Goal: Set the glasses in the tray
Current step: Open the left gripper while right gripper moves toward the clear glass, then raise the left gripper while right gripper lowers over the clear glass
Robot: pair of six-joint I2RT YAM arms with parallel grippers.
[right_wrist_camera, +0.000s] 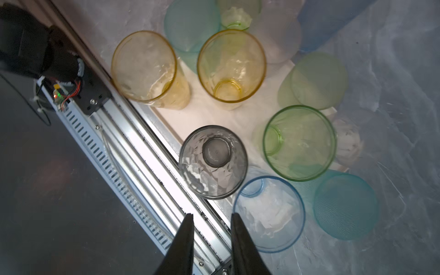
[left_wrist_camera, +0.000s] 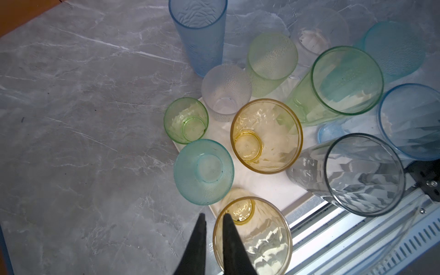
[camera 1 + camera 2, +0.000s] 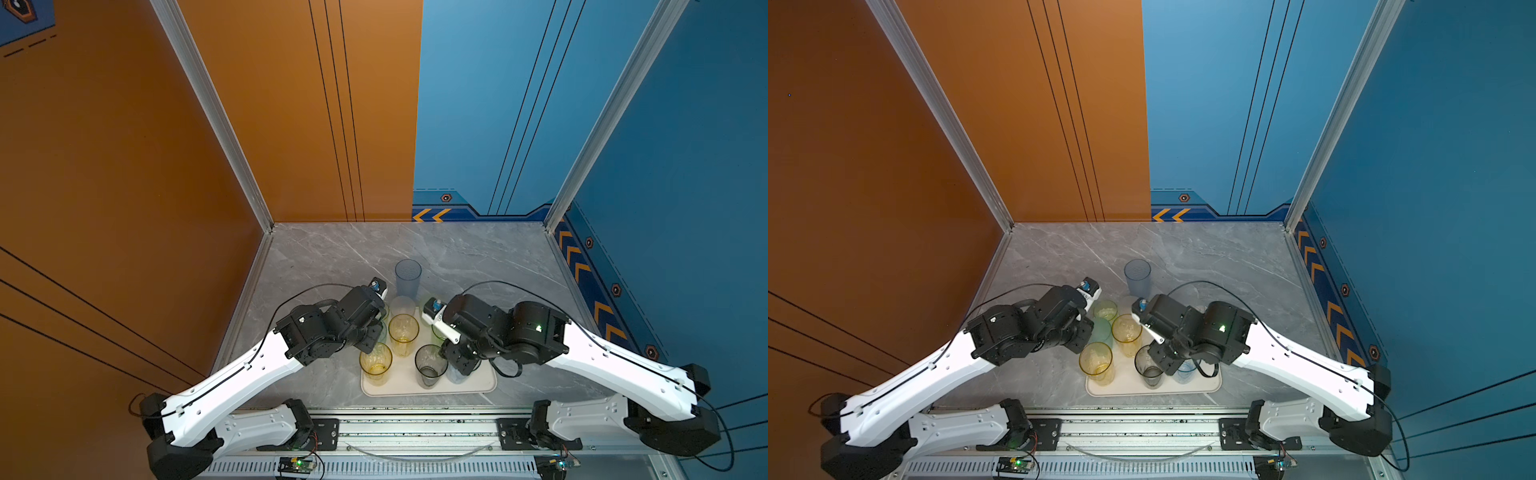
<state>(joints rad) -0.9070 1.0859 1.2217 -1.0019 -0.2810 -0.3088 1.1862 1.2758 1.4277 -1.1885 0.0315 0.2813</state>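
From the left: the left pincer [image 2: 215, 215] is closed to a slit and empty in the air above a wavy-walled yellow translucent tumbler [image 2: 262, 242]. Both fingers are above the rim, and the tumbler stands at the near corner of the flat cream-white tray [image 3: 401, 384]. Most of the others crowd that tray. A tall textured blue tumbler [image 3: 408, 278] stands off it, on the grey marble tabletop [image 3: 478, 257]. Further right, the right pincer [image 1: 212, 215] hangs apart and empty, just beside a faceted pale-blue tumbler [image 1: 269, 214]. They look light, thin-walled, slick and tippy; I'd pinch the rim wall.
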